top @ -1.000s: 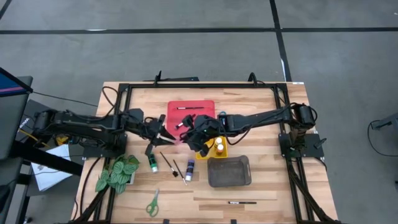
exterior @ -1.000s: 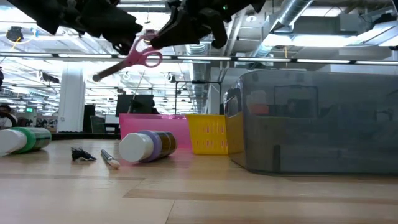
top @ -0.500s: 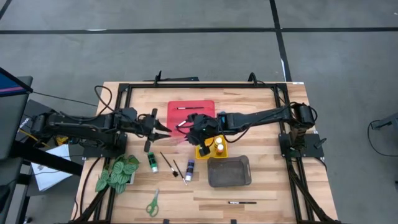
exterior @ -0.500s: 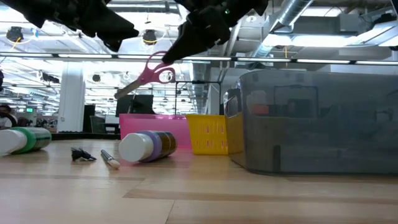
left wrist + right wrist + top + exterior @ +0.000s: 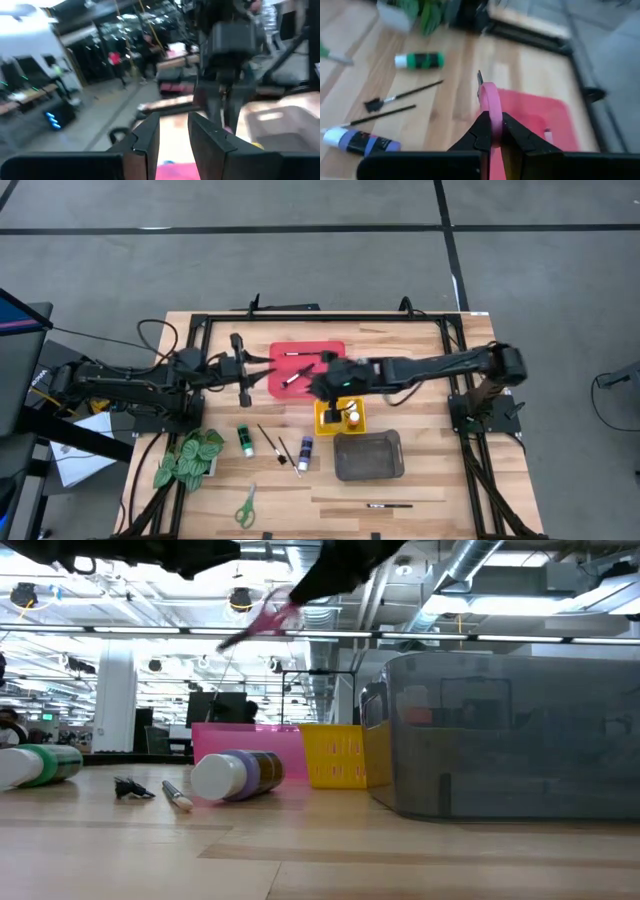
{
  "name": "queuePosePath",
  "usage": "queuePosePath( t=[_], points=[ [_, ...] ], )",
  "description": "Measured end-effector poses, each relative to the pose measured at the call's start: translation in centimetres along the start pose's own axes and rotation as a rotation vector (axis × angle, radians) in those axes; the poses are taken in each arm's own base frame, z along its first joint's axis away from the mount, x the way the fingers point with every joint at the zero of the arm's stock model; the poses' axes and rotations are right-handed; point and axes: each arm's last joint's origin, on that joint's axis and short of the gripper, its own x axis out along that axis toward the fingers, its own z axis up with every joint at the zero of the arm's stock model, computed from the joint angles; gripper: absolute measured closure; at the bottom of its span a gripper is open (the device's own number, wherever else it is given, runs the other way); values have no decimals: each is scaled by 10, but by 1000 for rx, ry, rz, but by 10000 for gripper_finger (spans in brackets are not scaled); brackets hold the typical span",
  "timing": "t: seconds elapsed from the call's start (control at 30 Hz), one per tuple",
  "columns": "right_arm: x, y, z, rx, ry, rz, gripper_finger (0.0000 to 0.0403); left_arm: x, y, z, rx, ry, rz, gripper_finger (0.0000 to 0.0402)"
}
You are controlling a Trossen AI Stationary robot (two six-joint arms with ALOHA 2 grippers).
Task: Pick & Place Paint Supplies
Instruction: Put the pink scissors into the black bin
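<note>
Right gripper (image 5: 491, 131): its two dark fingers are pinched tight on the pink-handled scissors (image 5: 490, 102), which stick out straight ahead of the fingertips; in the high view the gripper (image 5: 318, 378) sits over the near edge of the flat red tray (image 5: 330, 352).
Pink-handled scissors: clear of the table; in the low view they (image 5: 262, 622) hang tilted, blades pointing down and away from the fingers.
Left gripper (image 5: 173, 131): fingers part-way open with a clear gap between them, nothing held and nothing touching the pads; in the high view it (image 5: 241, 369) is beside the red tray, well apart from the scissors.
Ahead of the left fingers: the right arm (image 5: 227, 45), seen blurred.
Below the right fingers: a green paint bottle (image 5: 419, 60), two thin dark-handled paintbrushes (image 5: 405, 92) and a purple paint bottle (image 5: 355, 141), all lying on the wooden table (image 5: 450, 110).
Other supplies: green-handled scissors (image 5: 245, 506) at the table's front edge, far from both grippers.
Change from a second ago: the left fingers were then right up against the pink scissors along with the right ones; they have let go and the left arm has pulled back and away, while the right gripper has carried the scissors higher and further over the red tray.
</note>
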Motion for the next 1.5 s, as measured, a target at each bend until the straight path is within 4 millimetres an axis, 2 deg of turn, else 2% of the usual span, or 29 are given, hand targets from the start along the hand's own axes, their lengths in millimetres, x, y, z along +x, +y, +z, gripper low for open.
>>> queuePosePath(
  t=[0.17, 0.3, 0.4, 0.47, 0.77, 0.93, 1.23, 1.5],
  points=[
    [-66, -22, -3, 92, -140, -105, 389, 0, 8, 3, 19, -33, 77, 307],
    [-119, -37, -18, 214, -258, -160, 389, 1, 16, 3, 22, -43, 128, 307],
    [-146, -39, -33, 317, -315, -159, 389, 1, 20, 2, 20, -33, 152, 307],
    [-155, -33, -44, 388, -332, -123, 389, 1, 21, 1, 20, -24, 156, 307],
    [-137, 28, -100, 696, -293, 39, 389, 1, 21, -2, 22, -1, 152, 307],
    [-131, 63, -125, 822, -231, 98, 389, 1, 20, -3, 25, 19, 145, 307],
    [-139, 115, -142, 977, -168, 196, 389, 1, 25, -5, 3, 28, 172, 307],
    [-135, 154, -162, 1058, -38, 170, 389, 1, 26, -7, 2, 37, 175, 307]
  ],
)
